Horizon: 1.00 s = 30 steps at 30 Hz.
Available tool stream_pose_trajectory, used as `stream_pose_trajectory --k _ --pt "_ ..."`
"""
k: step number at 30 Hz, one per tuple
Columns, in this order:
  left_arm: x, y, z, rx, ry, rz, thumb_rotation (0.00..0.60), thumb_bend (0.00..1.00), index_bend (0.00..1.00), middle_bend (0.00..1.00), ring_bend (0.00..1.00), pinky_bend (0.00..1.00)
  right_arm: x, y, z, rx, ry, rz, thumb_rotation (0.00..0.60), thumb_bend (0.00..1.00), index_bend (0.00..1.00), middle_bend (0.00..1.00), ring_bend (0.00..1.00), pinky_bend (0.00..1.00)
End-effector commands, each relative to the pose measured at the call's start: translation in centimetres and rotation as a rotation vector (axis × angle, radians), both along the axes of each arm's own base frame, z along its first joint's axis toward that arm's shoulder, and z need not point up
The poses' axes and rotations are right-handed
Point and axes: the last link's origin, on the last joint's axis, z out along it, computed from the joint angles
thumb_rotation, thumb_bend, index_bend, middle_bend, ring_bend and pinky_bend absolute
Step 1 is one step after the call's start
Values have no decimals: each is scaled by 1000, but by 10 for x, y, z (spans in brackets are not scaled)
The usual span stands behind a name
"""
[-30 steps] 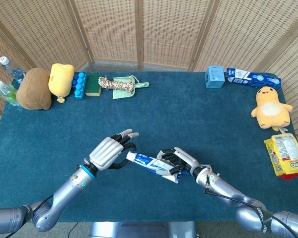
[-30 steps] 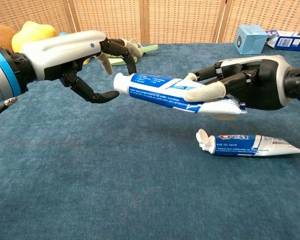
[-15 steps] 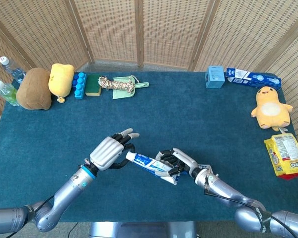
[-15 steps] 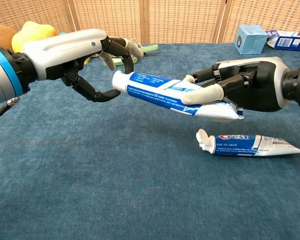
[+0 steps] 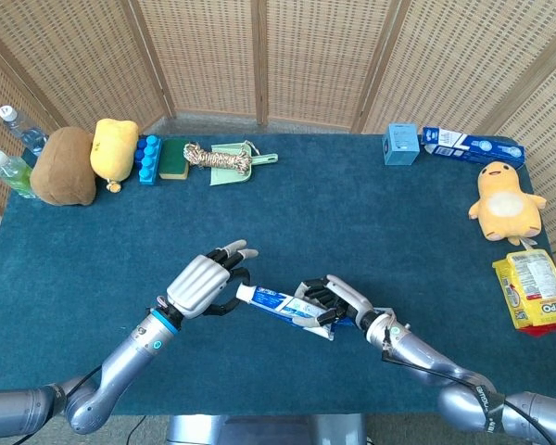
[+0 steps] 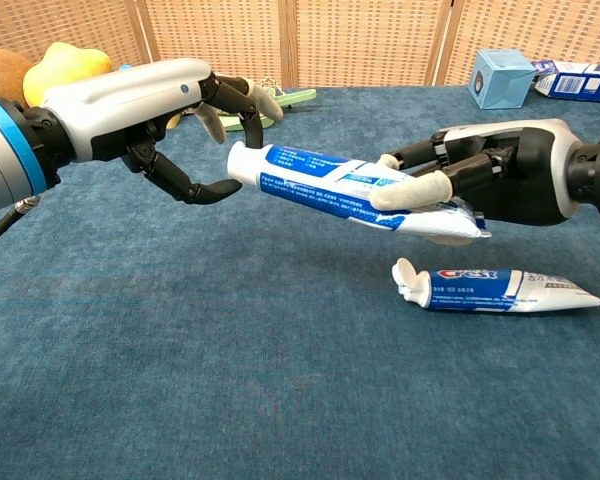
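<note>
In the head view, the right hand (image 5: 338, 301) grips a tube (image 5: 280, 303) of toothpaste above the near part of the blue table (image 5: 352, 222), fingers wrapped over its flat end. The tube's capped end points at the left hand (image 5: 204, 283), whose fingers are spread and curled round that end. From above it is hard to tell whether they touch it. Along the far edge lie a brown plush (image 5: 63, 167), a yellow plush (image 5: 113, 148), a rope (image 5: 208, 158) and a blue box (image 5: 400, 145).

In the chest view, the right hand (image 6: 490, 180) clasps the tube (image 6: 340, 185) with the thumb (image 6: 412, 190) laid across its front, the tube held off the cloth and tilted slightly. The left hand (image 6: 170, 110) is unclenched, holding nothing: its upper fingers (image 6: 235, 100) arch over the cap and the thumb (image 6: 195, 188) hooks below, its tip at the cap's lower edge with no gap showing. A second tube (image 6: 495, 287) lies flat on the table beneath the right hand.
</note>
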Motion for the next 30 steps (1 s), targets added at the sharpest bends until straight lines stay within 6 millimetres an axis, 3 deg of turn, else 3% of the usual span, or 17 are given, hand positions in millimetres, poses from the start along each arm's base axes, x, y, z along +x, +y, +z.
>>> stream_pose_trajectory --k 1,8,12,30 --pt "0 0 0 3 -1 3 600 354 576 200 104 299 0 0 -1 -1 4 2 600 450 905 697 690 825" --pt "2 -1 -1 5 -11 0 600 354 622 220 122 258 0 -1 -2 -25 26 9 600 453 905 697 690 825" --pt "2 -1 -1 5 -10 1 600 354 642 226 125 300 -2 -2 -2 -37 37 0 600 453 905 697 692 825" --pt "-3 -1 2 14 -8 14 600 351 712 248 137 306 -6 -9 -6 -87 99 -38 600 456 906 701 699 826"
